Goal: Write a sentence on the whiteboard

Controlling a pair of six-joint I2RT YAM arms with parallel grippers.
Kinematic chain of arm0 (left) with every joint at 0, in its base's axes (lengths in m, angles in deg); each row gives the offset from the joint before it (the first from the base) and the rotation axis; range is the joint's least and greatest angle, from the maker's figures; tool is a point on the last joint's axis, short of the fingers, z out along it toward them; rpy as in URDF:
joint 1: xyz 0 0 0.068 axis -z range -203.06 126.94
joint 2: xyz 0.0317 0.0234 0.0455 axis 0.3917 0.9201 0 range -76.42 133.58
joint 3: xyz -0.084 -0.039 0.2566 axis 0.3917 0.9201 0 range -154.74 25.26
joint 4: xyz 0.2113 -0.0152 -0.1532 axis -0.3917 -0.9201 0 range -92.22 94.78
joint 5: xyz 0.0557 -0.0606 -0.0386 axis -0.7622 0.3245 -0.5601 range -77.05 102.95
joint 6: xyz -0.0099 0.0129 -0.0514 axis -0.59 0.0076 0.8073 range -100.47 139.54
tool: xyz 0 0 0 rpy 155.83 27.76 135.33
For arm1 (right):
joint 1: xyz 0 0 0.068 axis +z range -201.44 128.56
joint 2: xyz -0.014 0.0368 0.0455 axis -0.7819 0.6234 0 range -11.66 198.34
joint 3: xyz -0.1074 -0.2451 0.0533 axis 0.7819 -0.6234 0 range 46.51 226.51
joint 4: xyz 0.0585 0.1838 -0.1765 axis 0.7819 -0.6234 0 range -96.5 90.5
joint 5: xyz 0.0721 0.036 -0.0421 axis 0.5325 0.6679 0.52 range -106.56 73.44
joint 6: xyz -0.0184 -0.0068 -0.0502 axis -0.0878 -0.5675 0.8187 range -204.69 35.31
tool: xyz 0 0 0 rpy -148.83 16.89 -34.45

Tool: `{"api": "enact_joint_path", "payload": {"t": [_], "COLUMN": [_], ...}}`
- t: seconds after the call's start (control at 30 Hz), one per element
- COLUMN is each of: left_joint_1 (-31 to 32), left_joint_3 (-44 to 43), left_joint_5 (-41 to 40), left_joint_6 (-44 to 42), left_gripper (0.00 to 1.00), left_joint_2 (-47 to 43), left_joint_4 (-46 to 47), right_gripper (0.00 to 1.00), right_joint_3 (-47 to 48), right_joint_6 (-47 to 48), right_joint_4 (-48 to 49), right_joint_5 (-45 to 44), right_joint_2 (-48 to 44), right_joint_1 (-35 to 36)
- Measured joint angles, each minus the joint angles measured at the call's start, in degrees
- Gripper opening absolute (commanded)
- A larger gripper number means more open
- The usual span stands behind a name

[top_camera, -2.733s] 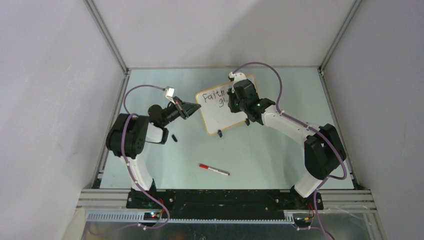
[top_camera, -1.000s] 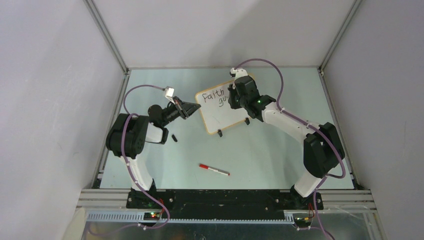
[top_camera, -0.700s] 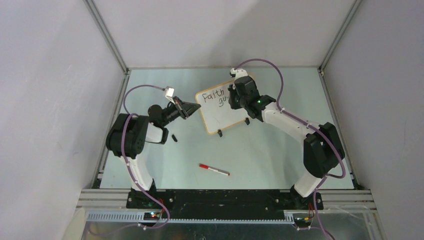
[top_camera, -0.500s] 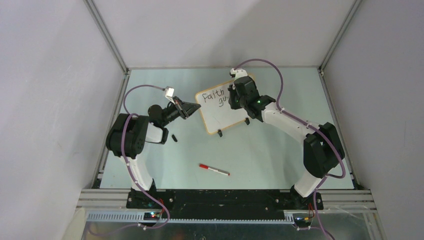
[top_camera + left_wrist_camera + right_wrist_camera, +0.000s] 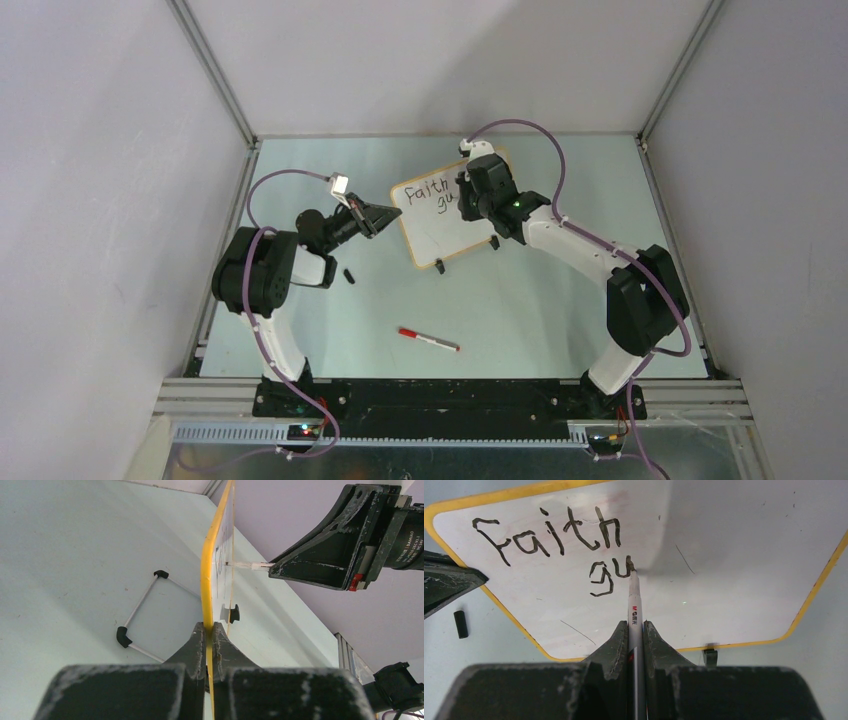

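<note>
The whiteboard (image 5: 440, 225) stands upright at mid table on black clip feet; its yellow-orange frame (image 5: 205, 575) shows edge-on in the left wrist view. My left gripper (image 5: 209, 628) is shut on the board's left edge. My right gripper (image 5: 635, 625) is shut on a white marker (image 5: 633, 607) whose tip touches the board face (image 5: 724, 570). The sentence (image 5: 551, 535) reads "faith" on the top line, with "gu" below it; the marker tip sits at the top right of the "u". In the top view the right gripper (image 5: 468, 200) covers part of the lettering (image 5: 428, 190).
A red-capped marker (image 5: 428, 340) lies on the table near the front middle. A small black cap (image 5: 349, 275) lies by the left arm, also seen in the right wrist view (image 5: 460, 624). The board's wire stand (image 5: 142, 611) rests behind it. Enclosure walls surround the table.
The right gripper has shifted slightly along the board. The second line reads "gu". The left arm and board have not moved.
</note>
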State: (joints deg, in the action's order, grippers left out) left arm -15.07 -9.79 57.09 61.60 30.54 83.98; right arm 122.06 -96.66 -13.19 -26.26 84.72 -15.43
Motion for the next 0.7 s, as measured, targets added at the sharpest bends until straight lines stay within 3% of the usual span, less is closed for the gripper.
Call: {"api": "enact_joint_path", "payload": {"t": [0.4, 0.7], "left_joint_1": [0.0, 0.0], "left_joint_3": [0.0, 0.0], "left_joint_5": [0.02, 0.02], "left_joint_6": [0.0, 0.0], "left_gripper": [0.0, 0.0], "left_joint_2": [0.0, 0.0], "left_joint_4": [-0.02, 0.0], "right_gripper": [0.0, 0.0], "right_joint_3": [-1.03, -7.93], "right_joint_6": [0.02, 0.04], "right_joint_4": [-0.22, 5.73], "right_joint_5": [-0.31, 0.39], "right_joint_2": [-0.44, -7.45], "right_joint_1": [0.04, -0.37]}}
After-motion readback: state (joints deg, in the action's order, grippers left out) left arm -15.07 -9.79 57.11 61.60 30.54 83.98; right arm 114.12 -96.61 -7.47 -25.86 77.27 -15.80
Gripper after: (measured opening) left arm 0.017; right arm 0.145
